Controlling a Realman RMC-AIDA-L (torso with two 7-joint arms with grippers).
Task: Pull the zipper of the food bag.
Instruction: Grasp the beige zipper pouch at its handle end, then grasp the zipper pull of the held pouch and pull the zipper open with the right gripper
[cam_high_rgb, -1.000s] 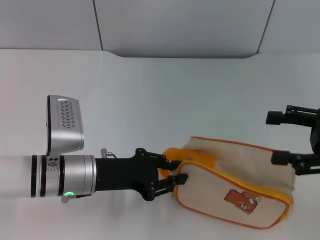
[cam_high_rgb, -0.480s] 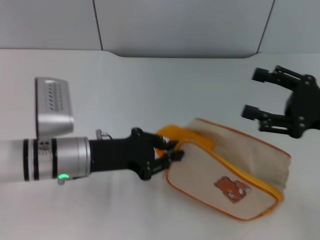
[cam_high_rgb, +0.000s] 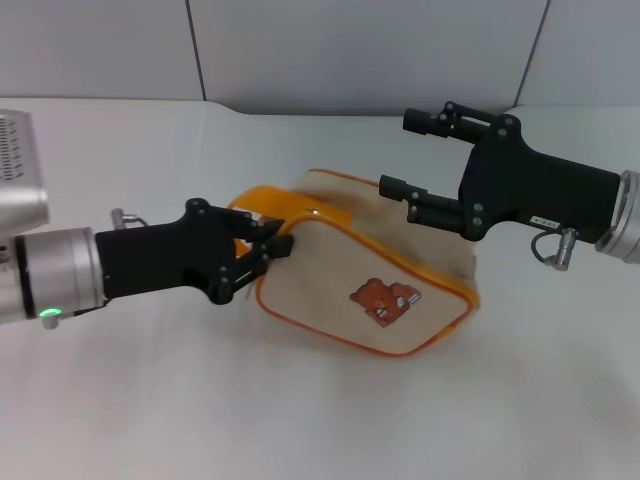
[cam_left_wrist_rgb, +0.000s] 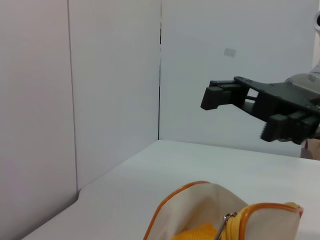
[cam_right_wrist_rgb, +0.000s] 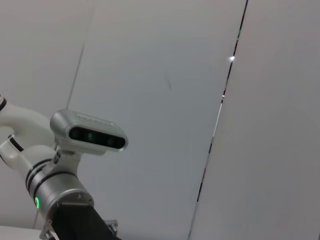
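The food bag (cam_high_rgb: 340, 250), a cream pouch with orange-yellow piping and a brown bear picture (cam_high_rgb: 383, 297), lies tilted on the white table. My left gripper (cam_high_rgb: 265, 250) is shut on the bag's left end, by the orange-yellow strap (cam_high_rgb: 262, 200). The zipper's silver pull tab (cam_left_wrist_rgb: 226, 220) shows in the left wrist view beside the orange-yellow zip line (cam_left_wrist_rgb: 240, 222). My right gripper (cam_high_rgb: 402, 155) is open and empty, just above the bag's far right edge and apart from it. It also shows in the left wrist view (cam_left_wrist_rgb: 238, 115).
The white table (cam_high_rgb: 300, 400) ends at grey wall panels (cam_high_rgb: 360, 50) behind. The left wrist's silver camera housing (cam_high_rgb: 20, 170) stands at the far left. The right wrist view shows only the left arm (cam_right_wrist_rgb: 65, 200) and the wall.
My left gripper has dragged the bag to the left and away from me, turning it. My right gripper has come in from the right edge to above the bag's far side, still open.
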